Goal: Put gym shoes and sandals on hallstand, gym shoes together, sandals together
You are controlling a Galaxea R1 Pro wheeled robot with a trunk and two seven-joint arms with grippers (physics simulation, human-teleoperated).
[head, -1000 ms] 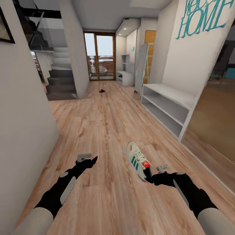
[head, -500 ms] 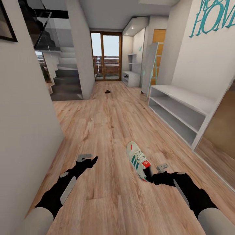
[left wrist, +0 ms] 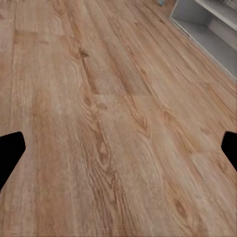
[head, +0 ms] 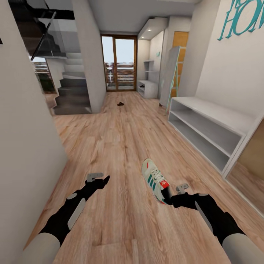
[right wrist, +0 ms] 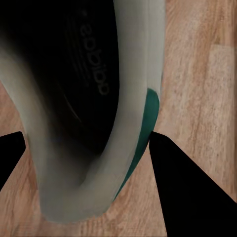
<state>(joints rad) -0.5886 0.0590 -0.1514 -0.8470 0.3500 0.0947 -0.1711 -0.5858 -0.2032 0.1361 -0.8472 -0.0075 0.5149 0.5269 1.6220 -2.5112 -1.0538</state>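
Note:
A white gym shoe [head: 156,180] with green stripes and a red-orange tongue patch is held above the wooden floor, heel end in my right gripper [head: 169,200], which is shut on it. In the right wrist view the shoe's heel opening [right wrist: 84,98] sits between the two dark fingers. My left gripper [head: 104,180] hangs open and empty over bare floor, its fingertips [left wrist: 10,153] at the picture's edges. A small dark sandal [head: 120,104] lies far down the corridor. The hallstand [head: 147,88] stands low and white at the far right, under a wall shelf.
A white two-shelf rack [head: 209,128] under teal "HOME" lettering [head: 240,20] lines the right wall nearby. A white wall [head: 25,146] is close on the left. Stairs [head: 71,93] rise at the far left, and a glass door [head: 118,62] ends the corridor.
The whole picture has shifted, so the camera moved: the near rack now sits lower and further right. Both arms and the held shoe keep their places in the view.

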